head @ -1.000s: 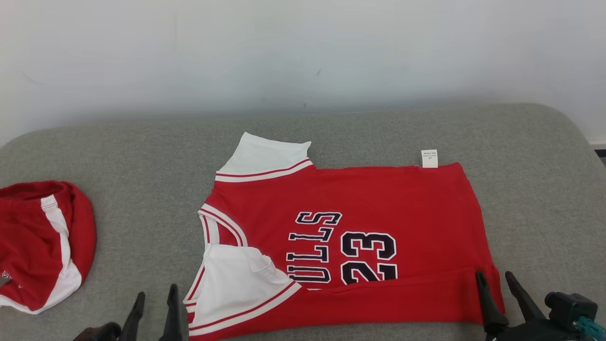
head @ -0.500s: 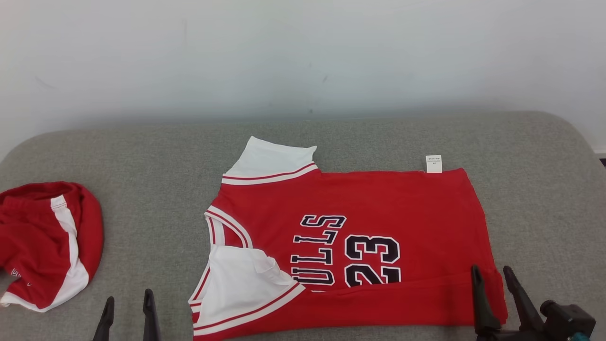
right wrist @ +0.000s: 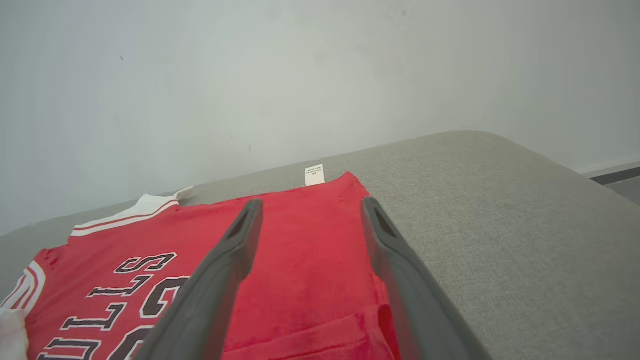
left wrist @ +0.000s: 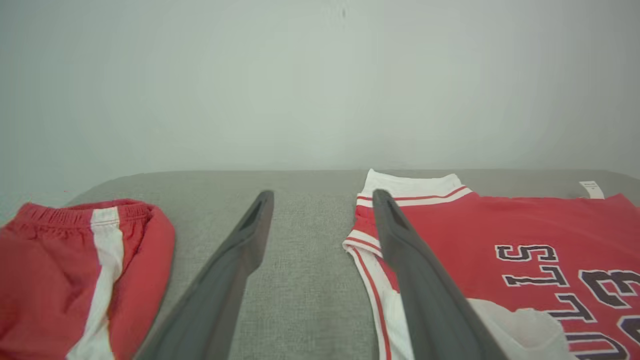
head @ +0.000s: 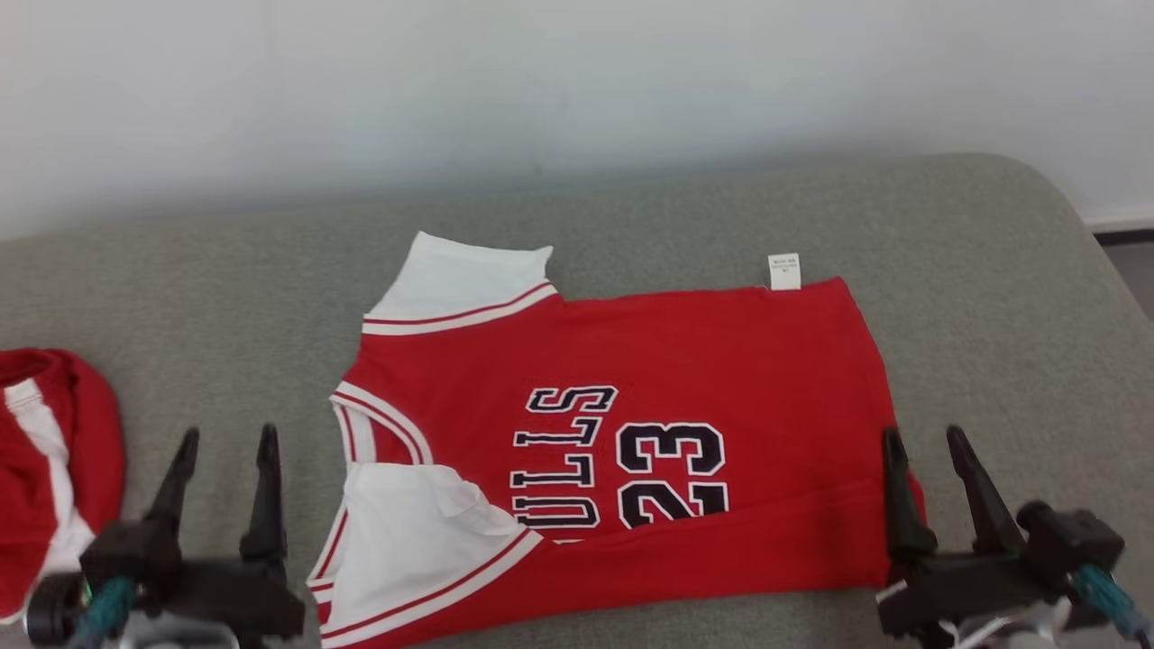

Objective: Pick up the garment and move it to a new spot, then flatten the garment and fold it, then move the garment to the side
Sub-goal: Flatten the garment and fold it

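Head view: the garment (head: 703,361), a red jersey, lies spread in the middle of the grey cushion (head: 992,315), neckline toward 9 o'clock and hem toward 3. Its near long edge is turned up over the lettering (head: 622,460) and the near sleeve (head: 415,532) is tucked in. I judge the move and the flattening done and a first fold made. The far sleeve (head: 469,279) sticks out at 11 o'clock. My left end effector (head: 228,433) sits at 7 o'clock beside the neckline, released and empty. The right end effector (head: 922,433), at 5 o'clock by the hem corner, is also spread wide, gripping nothing. Red shorts (head: 86,424) lie at 9 o'clock, well apart.

Left wrist view: bare cushion between my fingers (left wrist: 415,280).

Right wrist view: the fingers straddle the hem side; I cannot tell whether they touch it. Left to do, I reckon: the far-side fold, a cross fold, then the move aside.
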Available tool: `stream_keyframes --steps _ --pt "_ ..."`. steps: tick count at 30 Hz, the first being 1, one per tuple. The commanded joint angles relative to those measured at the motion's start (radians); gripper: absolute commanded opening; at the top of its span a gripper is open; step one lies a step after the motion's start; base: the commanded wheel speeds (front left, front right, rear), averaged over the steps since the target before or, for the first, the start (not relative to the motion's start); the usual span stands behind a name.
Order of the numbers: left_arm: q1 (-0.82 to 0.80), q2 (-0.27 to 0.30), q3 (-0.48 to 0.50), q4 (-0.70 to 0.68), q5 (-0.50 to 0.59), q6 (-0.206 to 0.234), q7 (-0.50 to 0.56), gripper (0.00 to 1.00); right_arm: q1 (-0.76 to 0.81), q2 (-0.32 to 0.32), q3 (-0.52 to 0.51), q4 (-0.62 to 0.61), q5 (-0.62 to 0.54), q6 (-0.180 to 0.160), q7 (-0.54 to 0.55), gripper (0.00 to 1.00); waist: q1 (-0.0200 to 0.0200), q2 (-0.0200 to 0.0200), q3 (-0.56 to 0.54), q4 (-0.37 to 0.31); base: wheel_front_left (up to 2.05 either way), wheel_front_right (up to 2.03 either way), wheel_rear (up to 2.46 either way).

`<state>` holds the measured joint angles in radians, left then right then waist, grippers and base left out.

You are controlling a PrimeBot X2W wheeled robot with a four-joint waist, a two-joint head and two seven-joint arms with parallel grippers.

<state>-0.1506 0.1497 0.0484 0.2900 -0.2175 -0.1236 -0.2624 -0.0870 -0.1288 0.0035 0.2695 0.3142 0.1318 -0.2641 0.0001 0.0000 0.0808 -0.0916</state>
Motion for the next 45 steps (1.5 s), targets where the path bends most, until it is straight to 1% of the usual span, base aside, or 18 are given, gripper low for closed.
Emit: stream_keyframes --steps 1,4,7,8,9,13,16,22,26,36,42,45 --pt "-0.040 0.016 -0.011 0.018 0.008 -0.002 -0.003 1.00 -0.025 0.005 0.007 0.002 -0.008 -0.002 -0.001 1.00 -0.0001 0.0000 0.051 -0.048 0.00 0.00 0.00" --pt "-0.145 0.066 -0.052 0.078 0.006 -0.007 0.010 1.00 -0.093 0.008 0.030 0.029 -0.009 -0.002 -0.001 1.00 -0.0001 0.0000 0.092 -0.089 0.00 0.00 0.00" --pt "-0.251 0.102 -0.084 0.123 -0.032 -0.006 0.063 1.00 -0.181 0.011 0.051 0.057 -0.006 -0.002 -0.001 1.00 -0.0001 0.0000 0.142 -0.136 0.00 0.00 0.00" --pt "-0.323 0.136 -0.101 0.143 -0.075 -0.007 0.101 1.00 -0.237 0.017 0.070 0.073 -0.005 -0.002 -0.001 1.00 -0.0001 0.0000 0.179 -0.166 0.00 0.00 0.00" --pt "-0.353 0.154 -0.112 0.156 -0.095 -0.006 0.127 1.00 -0.266 0.020 0.079 0.083 -0.004 -0.002 -0.001 1.00 -0.0001 0.0000 0.198 -0.181 0.00 0.00 0.00" --pt "-0.495 0.216 -0.148 0.201 -0.192 -0.006 0.217 1.00 -0.370 0.040 0.095 0.104 0.034 -0.002 -0.001 1.00 -0.0001 0.0000 0.263 -0.223 0.00 0.00 0.00" --pt "-0.583 0.259 -0.174 0.239 -0.244 -0.006 0.278 1.00 -0.428 0.048 0.113 0.113 0.049 -0.002 -0.001 1.00 -0.0001 0.0000 0.302 -0.248 0.00 0.00 0.00" --pt "-0.713 0.296 -0.221 0.320 -0.291 -0.006 0.374 1.00 -0.490 0.056 0.130 0.125 0.066 -0.002 -0.001 1.00 -0.0001 0.0000 0.354 -0.273 0.00 0.00 0.00" --pt "-0.785 0.315 -0.250 0.384 -0.306 -0.006 0.414 1.00 -0.513 0.061 0.142 0.138 0.074 -0.002 -0.001 1.00 -0.0001 0.0000 0.379 -0.284 0.00 0.00 0.00" --pt "-0.926 0.360 -0.314 0.503 -0.280 -0.006 0.484 1.00 -0.545 0.070 0.161 0.149 0.091 -0.002 -0.001 1.00 -0.0001 0.0000 0.433 -0.318 0.00 0.00 0.00" --pt "-0.970 0.356 -0.330 0.564 -0.280 -0.006 0.496 1.00 -0.544 0.073 0.165 0.153 0.092 -0.002 -0.001 1.00 -0.0001 0.0000 0.441 -0.325 0.00 0.00 0.00" --pt "-0.979 0.345 -0.336 0.606 -0.290 -0.006 0.511 1.00 -0.547 0.074 0.168 0.155 0.094 -0.002 -0.001 1.00 -0.0001 0.0000 0.444 -0.328 0.00 0.00 0.00"
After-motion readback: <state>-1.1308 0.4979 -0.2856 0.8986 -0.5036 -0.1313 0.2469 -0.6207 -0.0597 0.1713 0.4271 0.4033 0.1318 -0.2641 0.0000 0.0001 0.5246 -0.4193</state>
